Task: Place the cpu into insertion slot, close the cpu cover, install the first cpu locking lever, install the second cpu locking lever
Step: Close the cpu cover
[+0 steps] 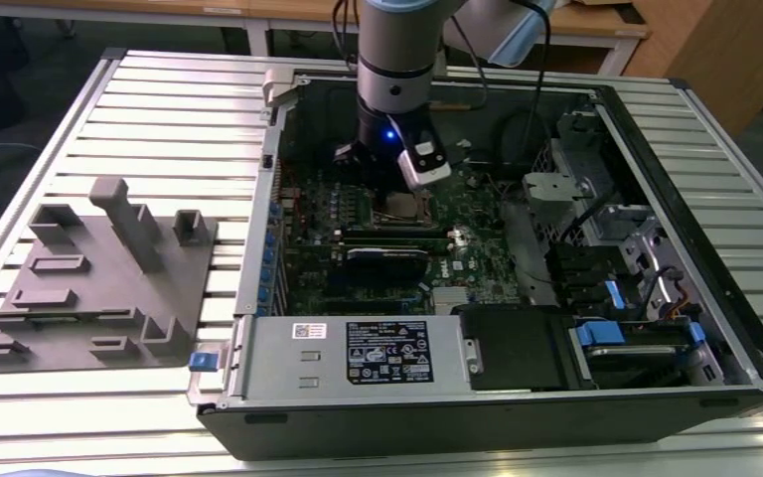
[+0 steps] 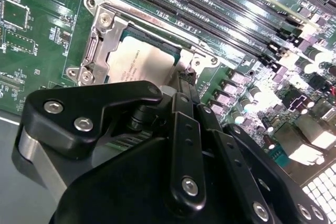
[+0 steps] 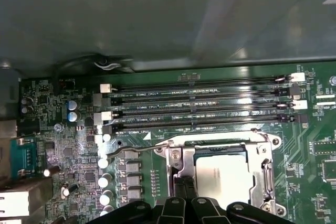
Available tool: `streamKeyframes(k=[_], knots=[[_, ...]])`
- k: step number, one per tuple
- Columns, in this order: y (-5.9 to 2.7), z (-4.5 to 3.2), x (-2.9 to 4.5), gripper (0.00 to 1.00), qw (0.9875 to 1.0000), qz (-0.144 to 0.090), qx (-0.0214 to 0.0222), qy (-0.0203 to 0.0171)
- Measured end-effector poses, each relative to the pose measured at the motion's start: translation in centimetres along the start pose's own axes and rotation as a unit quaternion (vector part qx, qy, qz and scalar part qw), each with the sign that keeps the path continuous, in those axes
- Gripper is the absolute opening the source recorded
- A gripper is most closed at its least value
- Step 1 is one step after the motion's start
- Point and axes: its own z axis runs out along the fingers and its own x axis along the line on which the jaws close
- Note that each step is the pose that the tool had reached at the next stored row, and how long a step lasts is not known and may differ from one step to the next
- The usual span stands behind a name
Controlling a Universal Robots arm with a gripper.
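Black linkage arms of the gripper [image 2: 184, 80] lie closest in the second wrist view, and its two fingers are pressed together into one narrow tip. That tip sits down at the edge of the insertion slot [image 1: 408, 211], touching or just above the metal frame; whether it pinches anything I cannot tell.

Right beside the tip, the cpu [image 2: 139, 61] lies flat in the socket with its dull silver top showing. The cpu cover [image 3: 261, 167] is folded down around it, so the chip shows through the window cut-out. A thin wire locking lever [image 3: 137, 150] runs out from the socket's corner towards a row of small capacitors [image 3: 105, 182]; whether it is latched cannot be made out.

Just past the socket, long black memory slots [image 3: 199, 103] run side by side across the green board.

In the exterior view the arm [image 1: 401, 60] reaches straight down into the open computer case [image 1: 488, 417], which lies on a slatted metal table [image 1: 170, 109]. A grey moulded fixture [image 1: 90, 278] rests on the table at the exterior view's left, well apart from the case.
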Motion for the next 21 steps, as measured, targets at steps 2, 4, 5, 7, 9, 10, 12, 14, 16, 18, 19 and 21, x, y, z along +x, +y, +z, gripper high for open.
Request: streamKeyframes(k=[2, 4, 5, 7, 9, 10, 12, 14, 16, 18, 19, 21], knots=[[-0.01, 0.14, 0.02, 0.11, 1.0000, 0.000, 0.0000, 0.0000], [-0.02, 0.22, 0.05, 0.11, 1.0000, 0.000, 0.0002, 0.0001], [-0.02, 0.22, 0.05, 0.11, 1.0000, 0.000, 0.0003, 0.0001], [-0.02, 0.23, 0.05, 0.11, 1.0000, 0.000, 0.0002, 0.0001], [-0.01, 0.25, 0.05, 0.11, 1.0000, 0.000, 0.0000, 0.0001], [-0.01, 0.24, 0.05, 0.11, 1.0000, 0.000, 0.0000, 0.0000], [-0.01, 0.25, 0.05, 0.11, 1.0000, 0.000, 0.0001, 0.0000], [-0.01, 0.25, 0.05, 0.11, 1.0000, 0.000, 0.0001, 0.0000], [-0.01, 0.25, 0.04, 0.11, 1.0000, 0.000, -0.0001, 0.0000], [0.00, 0.19, 0.04, 0.11, 1.0000, 0.000, -0.0003, -0.0002], [0.00, 0.14, 0.04, 0.11, 1.0000, 0.000, -0.0002, -0.0001], [0.00, 0.00, 0.04, 0.11, 1.0000, 0.000, -0.0001, -0.0001]])
